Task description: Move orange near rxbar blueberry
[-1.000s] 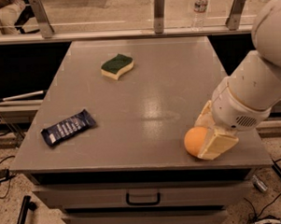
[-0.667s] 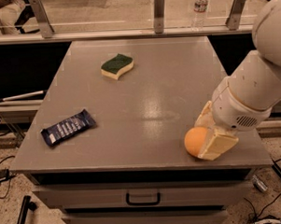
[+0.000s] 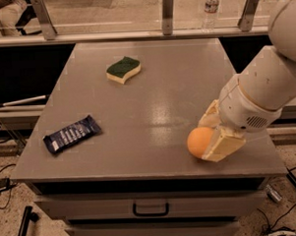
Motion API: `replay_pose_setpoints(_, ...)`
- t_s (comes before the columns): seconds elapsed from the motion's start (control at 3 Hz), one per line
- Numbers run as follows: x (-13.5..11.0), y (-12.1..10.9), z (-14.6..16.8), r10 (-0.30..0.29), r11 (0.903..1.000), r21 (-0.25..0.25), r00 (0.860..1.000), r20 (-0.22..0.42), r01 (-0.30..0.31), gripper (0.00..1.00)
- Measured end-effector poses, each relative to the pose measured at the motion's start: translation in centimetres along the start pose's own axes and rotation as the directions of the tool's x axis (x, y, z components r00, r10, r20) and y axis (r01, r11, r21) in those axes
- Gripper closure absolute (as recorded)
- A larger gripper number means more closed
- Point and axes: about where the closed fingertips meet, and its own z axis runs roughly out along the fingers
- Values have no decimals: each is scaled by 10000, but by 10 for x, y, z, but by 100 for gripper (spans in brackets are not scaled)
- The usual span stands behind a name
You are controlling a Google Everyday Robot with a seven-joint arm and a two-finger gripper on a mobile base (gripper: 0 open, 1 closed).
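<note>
Grey table [image 3: 114,141], matte top, with a soft glare patch right of centre from overhead light. Drawer [image 3: 151,204] with a dark handle under the front edge. Behind the table: glass partition [image 3: 109,11] on metal posts [image 3: 168,13], with a water bottle [image 3: 211,8] beyond it. Floor [image 3: 7,229] pale and speckled; cables [image 3: 283,227] at lower right. Gripper [image 3: 206,141] low over the table's front right corner.

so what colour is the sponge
Sponge: green top, pale yellow underside, per the camera view; claw holds the orange, front right.
</note>
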Motion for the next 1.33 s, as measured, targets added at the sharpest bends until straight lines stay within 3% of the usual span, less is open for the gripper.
replay_pose_setpoints(0.33,-41,-16,4,-1076,9939,-101,9840,1421,1102,100)
replay_pose_setpoints(0.67,-96,-22,22,-2186,9700,-419,9347,2803,2394,100)
replay_pose_setpoints(1.0,-140,-24,50,-2731,9458,-690,8925,3590,3172,100)
replay_pose_setpoints(1.33,-169,-29,71,-3018,9327,-675,8691,3919,3544,100)
